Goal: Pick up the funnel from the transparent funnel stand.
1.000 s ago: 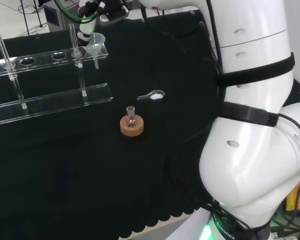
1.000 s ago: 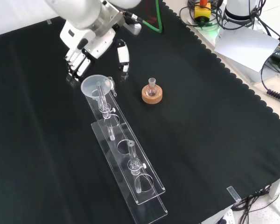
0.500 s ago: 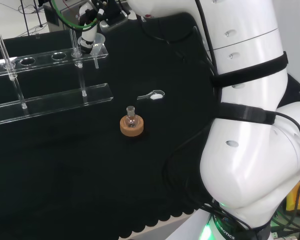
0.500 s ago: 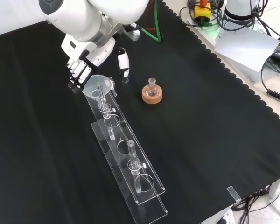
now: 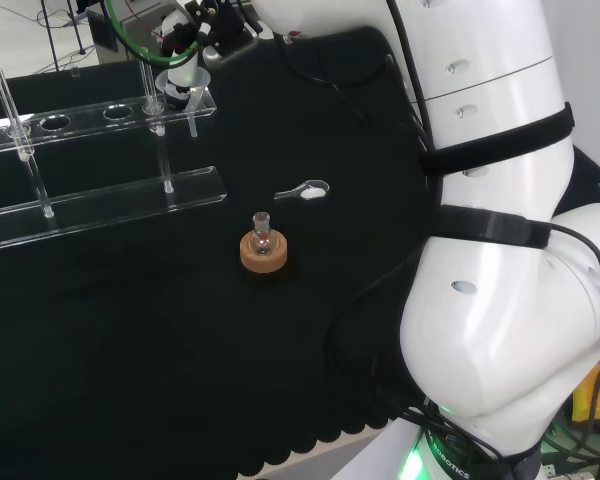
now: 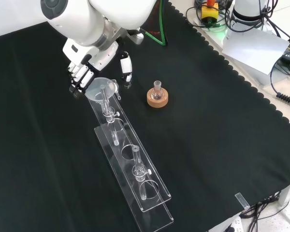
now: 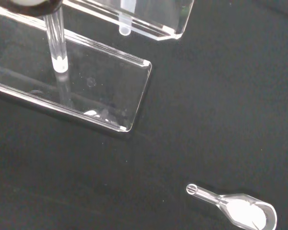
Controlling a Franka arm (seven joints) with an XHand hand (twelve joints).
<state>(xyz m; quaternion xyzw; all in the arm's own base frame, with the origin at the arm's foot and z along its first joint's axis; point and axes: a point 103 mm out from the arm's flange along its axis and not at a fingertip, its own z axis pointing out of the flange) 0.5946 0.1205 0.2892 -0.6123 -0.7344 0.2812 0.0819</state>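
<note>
A clear funnel (image 6: 100, 87) sits in the end hole of the transparent funnel stand (image 6: 131, 166), at the stand's far end in the front view. In the head view the funnel (image 5: 193, 90) is at the right end of the stand's top shelf (image 5: 80, 116). The hand (image 6: 89, 60) hovers right over it. Its straight fingers (image 6: 79, 78) are at the funnel's left rim and the thumb (image 6: 127, 67) stands apart on the right. The hand (image 5: 183, 62) is open and holds nothing. The wrist view shows the stand's base plate (image 7: 89, 91) and the funnel's stem tip (image 7: 125, 30).
A small glass flask on a cork ring (image 6: 157, 98) stands right of the funnel in the front view. A clear scoop (image 5: 305, 190) lies on the cloth near it, also the scoop (image 7: 240, 211) in the wrist view. Two upright posts (image 6: 137, 164) rise from the stand.
The hand has come down and in over the funnel, with the fingers now at its rim. The funnel and stand have not moved.
</note>
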